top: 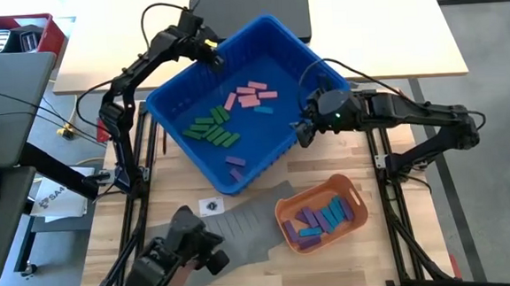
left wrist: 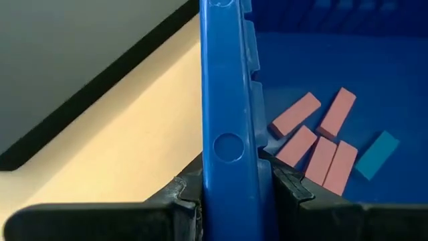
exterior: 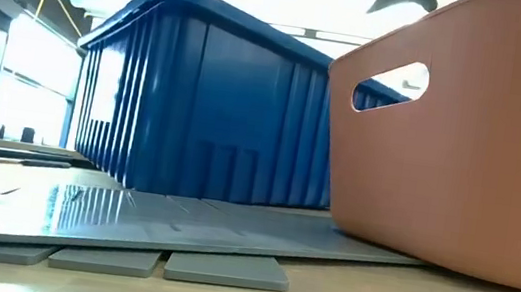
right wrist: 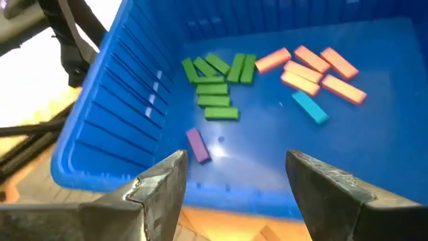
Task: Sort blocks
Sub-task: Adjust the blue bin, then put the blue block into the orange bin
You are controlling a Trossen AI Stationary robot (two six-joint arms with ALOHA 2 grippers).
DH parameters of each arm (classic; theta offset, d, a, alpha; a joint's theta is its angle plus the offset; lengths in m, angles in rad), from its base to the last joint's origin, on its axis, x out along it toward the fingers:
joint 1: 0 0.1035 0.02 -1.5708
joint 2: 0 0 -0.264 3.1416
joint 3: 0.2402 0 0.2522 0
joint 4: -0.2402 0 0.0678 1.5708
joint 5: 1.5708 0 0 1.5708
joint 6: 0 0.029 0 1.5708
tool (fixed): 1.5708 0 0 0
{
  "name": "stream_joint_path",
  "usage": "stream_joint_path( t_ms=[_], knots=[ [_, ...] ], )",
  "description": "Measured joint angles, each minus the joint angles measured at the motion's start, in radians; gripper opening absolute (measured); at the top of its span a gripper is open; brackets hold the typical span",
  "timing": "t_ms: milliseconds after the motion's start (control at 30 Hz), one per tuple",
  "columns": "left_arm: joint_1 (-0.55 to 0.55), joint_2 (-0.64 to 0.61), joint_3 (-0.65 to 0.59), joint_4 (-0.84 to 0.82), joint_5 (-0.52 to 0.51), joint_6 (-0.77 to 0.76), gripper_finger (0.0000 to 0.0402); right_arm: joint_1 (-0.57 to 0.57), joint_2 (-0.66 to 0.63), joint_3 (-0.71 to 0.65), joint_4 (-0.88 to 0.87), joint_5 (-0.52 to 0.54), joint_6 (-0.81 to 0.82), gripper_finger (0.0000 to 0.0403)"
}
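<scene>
Left pincer (left wrist: 231, 194) clamps blue bin (top: 168, 104) wall, likely steadying it | right pincer (right wrist: 234, 181) open at opposite rim, poised for picking | blocks (right wrist: 217, 94) grouped by colour inside bin

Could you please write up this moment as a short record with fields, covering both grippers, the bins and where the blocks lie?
left gripper: shut on the blue bin's wall
right gripper: open, over the bin's near rim, holding nothing
blue bin: tilted on the table
green blocks: clustered in the blue bin
pink blocks: clustered in the blue bin
purple blocks: two together, by the bin's lower wall
orange bin: holds purple and blue blocks
</scene>
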Motion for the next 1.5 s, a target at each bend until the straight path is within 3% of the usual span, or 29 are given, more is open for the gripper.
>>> stream_joint_path(
  t_ms=[67, 233, 500, 767, 1067, 1333, 1500],
  knots=[
    [-0.004, 0.016, 0.001, 0.002, 0.000, -0.006, 0.0094, -0.026, 0.015, 0.001, 0.020, -0.035, -0.002, 0.0247],
    [-0.004, 0.032, 0.000, -0.001, -0.036, -0.016, 0.0166, -0.078, 0.091, 0.040, 0.022, -0.099, -0.046, 0.0247],
    [0.007, -0.011, -0.001, 0.004, -0.020, -0.084, 0.0220, -0.176, 0.331, 0.320, -0.162, -0.123, -0.190, 0.0247],
    [-0.002, -0.143, -0.003, -0.010, -0.018, -0.154, 0.0228, -0.333, 0.573, 0.528, -0.280, -0.330, -0.396, 0.0247],
    [-0.082, -0.372, -0.003, -0.139, 0.002, -0.298, 0.0229, -0.457, 0.789, 0.556, -0.263, -0.392, -0.836, 0.0247],
    [-0.226, -0.530, -0.003, -0.310, 0.018, -0.300, 0.0225, -0.493, 0.936, 0.554, -0.192, -0.404, -0.915, 0.0247],
    [-0.296, -0.572, -0.003, -0.373, -0.052, -0.318, 0.0225, -0.499, 0.996, 0.554, -0.172, -0.358, -0.908, 0.0247]
  ],
)
